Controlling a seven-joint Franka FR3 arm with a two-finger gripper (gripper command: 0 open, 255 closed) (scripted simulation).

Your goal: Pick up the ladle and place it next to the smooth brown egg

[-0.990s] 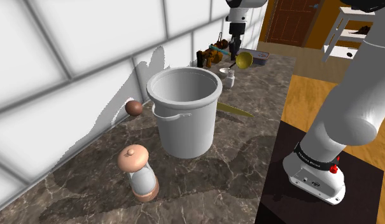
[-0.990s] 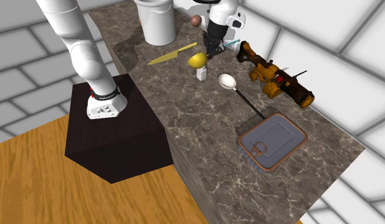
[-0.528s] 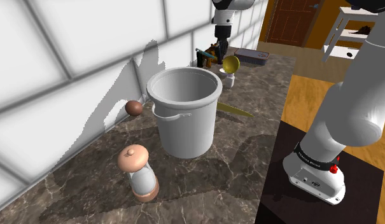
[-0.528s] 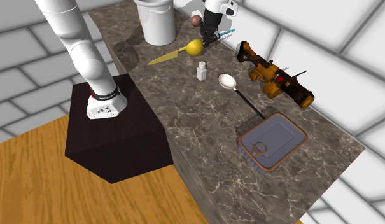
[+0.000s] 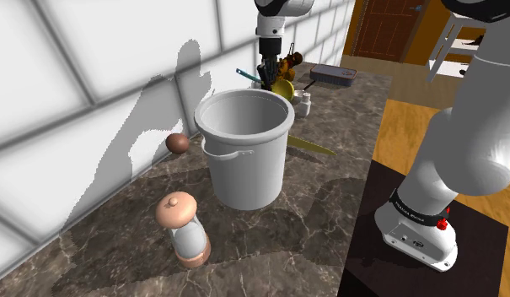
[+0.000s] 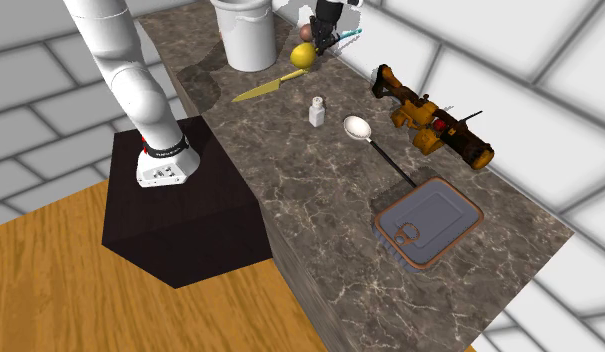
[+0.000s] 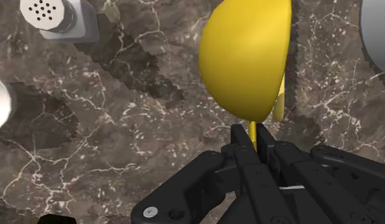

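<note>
I have the fingers (image 7: 243, 141) closed almost all the way, pinching the thin yellow stem of the one ladle (image 7: 245, 57) between them, with no gap showing on either side. The ladle's round yellow bowl hangs just ahead of the fingertips, up off the worktop (image 7: 153, 127), and its shadow lies on the marble beneath. In the second exterior view a light blue end of the handle pokes out on the opposite side of the fingers from the bowl.

Working outward, I count one of everything. One pale bucket (image 5: 244, 152) stands off to one side of the fingers, and the ladle's bowl is over the worktop beside it. One brown egg (image 5: 178, 143) sits on the worktop by the tiled wall, lower than the fingers and near them, touching neither the fingers nor the ladle.

A little farther from the fingertips are one white shaker (image 7: 54, 16) and one yellow knife (image 6: 270, 85), both on the worktop. Past those lies one white spoon (image 6: 358, 127) with a black handle.

Well apart from the fingers are one orange-and-black drill (image 6: 430, 120) and one grey tray (image 6: 428, 222) with a brown rim. One grinder (image 5: 185, 228) stands on the far side of the bucket from the fingers.
</note>
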